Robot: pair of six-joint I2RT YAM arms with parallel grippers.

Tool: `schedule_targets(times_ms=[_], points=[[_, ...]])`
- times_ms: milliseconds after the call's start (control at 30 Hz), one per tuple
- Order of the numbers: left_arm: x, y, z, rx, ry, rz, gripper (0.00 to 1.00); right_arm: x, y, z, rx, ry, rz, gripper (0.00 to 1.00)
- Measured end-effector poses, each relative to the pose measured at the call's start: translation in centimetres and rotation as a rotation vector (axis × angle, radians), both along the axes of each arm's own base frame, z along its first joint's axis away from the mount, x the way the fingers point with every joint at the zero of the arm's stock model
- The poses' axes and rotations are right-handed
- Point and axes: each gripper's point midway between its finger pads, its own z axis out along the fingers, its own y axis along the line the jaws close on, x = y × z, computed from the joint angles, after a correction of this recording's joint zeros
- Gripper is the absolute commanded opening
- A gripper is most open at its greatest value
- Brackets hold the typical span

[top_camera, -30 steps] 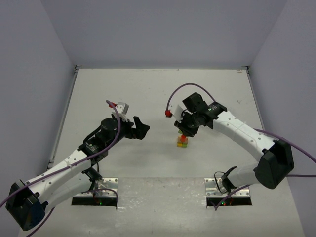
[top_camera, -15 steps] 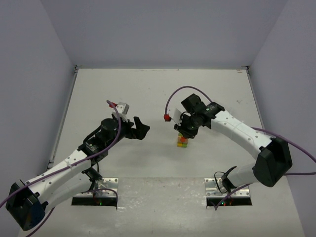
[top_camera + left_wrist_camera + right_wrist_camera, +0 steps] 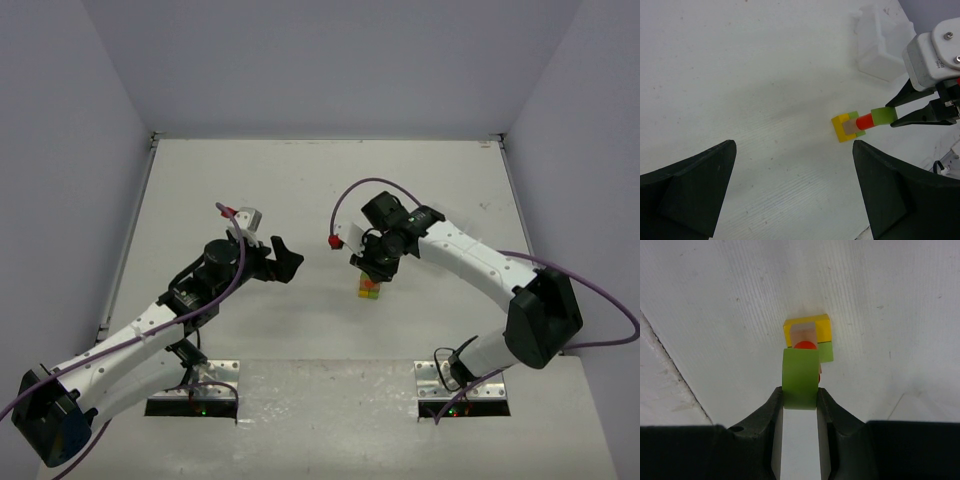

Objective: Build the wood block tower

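The tower [image 3: 370,288] stands mid-table: a yellow block [image 3: 841,127] and a lime green block [image 3: 826,351] at the base, a tan block [image 3: 854,130] on them, and a red-orange piece [image 3: 864,121] above. My right gripper [image 3: 374,266] is directly over it, shut on another lime green block [image 3: 800,377] that sits on top of the red-orange piece [image 3: 805,345]. Its fingers [image 3: 910,102] clasp that block [image 3: 883,116] on both sides. My left gripper [image 3: 285,258] is open and empty, left of the tower and apart from it, as the left wrist view [image 3: 794,145] also shows.
Grey walls close the table at the back and both sides. A purple cable [image 3: 375,185] loops over my right wrist, and a small white-and-red tag [image 3: 340,238] hangs beside it. A pale whitish shape [image 3: 880,47] lies beyond the tower. Metal arm mounts [image 3: 195,398] sit at the near edge.
My right wrist has shifted slightly left and turned over the tower, with the lime green block still in its jaws. My left arm has not moved.
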Motion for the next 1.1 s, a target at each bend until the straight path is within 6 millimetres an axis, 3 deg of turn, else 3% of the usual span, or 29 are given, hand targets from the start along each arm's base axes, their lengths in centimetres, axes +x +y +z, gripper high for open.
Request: schedule_targets(times_ms=[433, 700, 1100], points=[[0.1, -0.1, -0.2, 0.006, 0.005, -0.005, 1.00, -0.1, 0.1, 0.1, 0.002, -0.005, 0.008, 0.27], [0.0, -0.3, -0.1, 0.003, 0.006, -0.014, 1.00, 0.2, 0.3, 1.1, 0.032, -0.040, 0.009, 0.27], [-0.2, -0.4, -0.1, 0.000, 0.008, -0.026, 1.00, 0.5, 0.4, 0.8, 0.025, -0.043, 0.006, 0.30]])
